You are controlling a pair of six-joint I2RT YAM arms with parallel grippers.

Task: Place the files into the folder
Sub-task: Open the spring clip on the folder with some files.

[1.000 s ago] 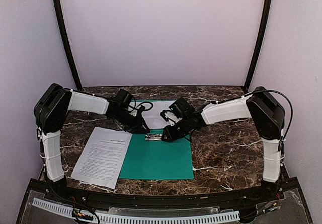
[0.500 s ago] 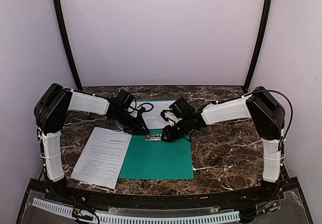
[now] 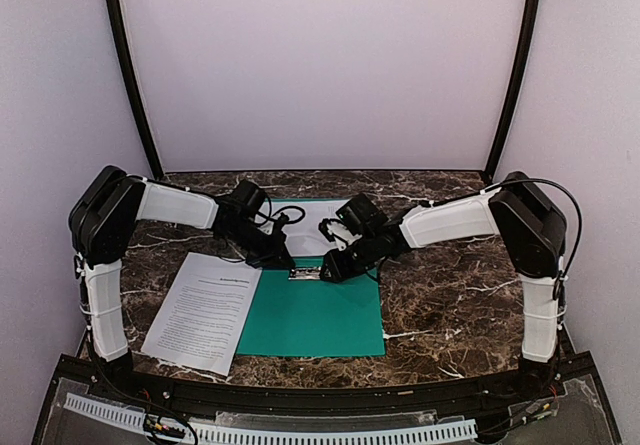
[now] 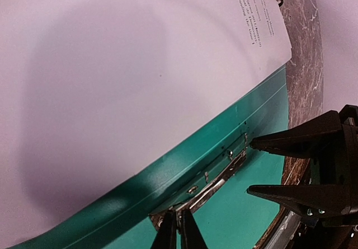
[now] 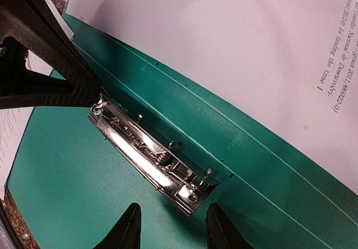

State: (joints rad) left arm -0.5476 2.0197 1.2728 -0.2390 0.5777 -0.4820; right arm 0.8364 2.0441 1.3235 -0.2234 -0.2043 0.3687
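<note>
The left gripper point(image 4: 179, 233) is pinched shut at one clip point(image 5: 148, 151) end. The right gripper point(image 5: 172, 229) is part-open and empty. If contact is lost, the clip may snap down and the folder point(image 5: 67, 204) may be shifted.

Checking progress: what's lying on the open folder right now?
One printed sheet covers the far half of the folder; the metal clip sits at the spine, near half bare. Anything under that sheet is hidden. A second sheet lies on the table, left.

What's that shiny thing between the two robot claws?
That is the folder's metal clip, fixed on the open green folder. It lies between the left gripper and the right gripper. The right wrist view shows it most clearly.
</note>
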